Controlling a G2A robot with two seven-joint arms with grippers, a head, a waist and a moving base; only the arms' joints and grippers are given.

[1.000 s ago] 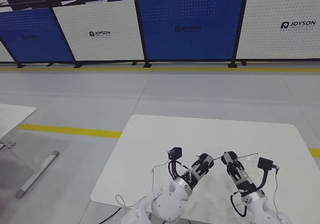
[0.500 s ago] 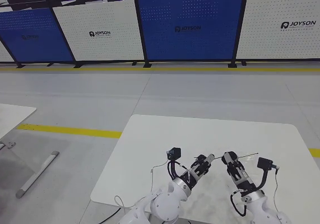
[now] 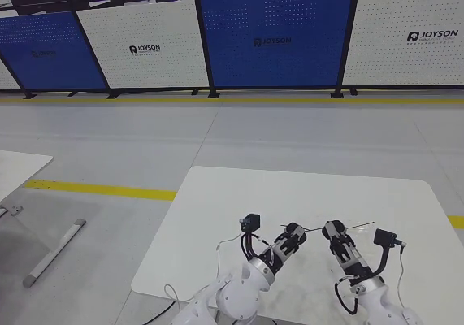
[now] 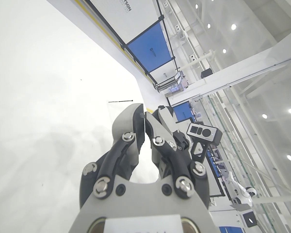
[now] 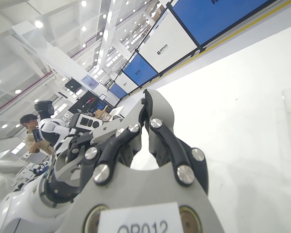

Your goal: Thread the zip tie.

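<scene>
1. The zip tie (image 3: 360, 223) is a thin black strip running outward from the tip of the right tool (image 3: 331, 227), on the side away from the left tool (image 3: 296, 231). I cannot tell whether it touches the right tool. From the left wrist, the strip (image 4: 121, 101) lies just beyond the left tool's tips and apart from them.
2. The strip lies where it lay a second ago and half a second ago.
3. The left tool (image 4: 144, 113) has its fingers pressed together. A small dark bit sits between the pads near the tips, and I cannot tell what it is.
4. Half a second ago the left tool's tip stood closer to the right tool. It has since drawn back a little along its own arm, so the gap between the two tips is wider. It is now at, or slightly behind, its place of a second ago.
5. The right tool (image 5: 144, 107) also has its fingers together, with a dark nub at the end of the pads. Its place matches both earlier frames.
6. Both tools are near each other, over the part of the white worktop (image 3: 297, 191) closest to the robot.
7. A faint clear object (image 5: 289, 112) stands on the worktop on the right tool's outer side, well apart from its fingers.
</scene>
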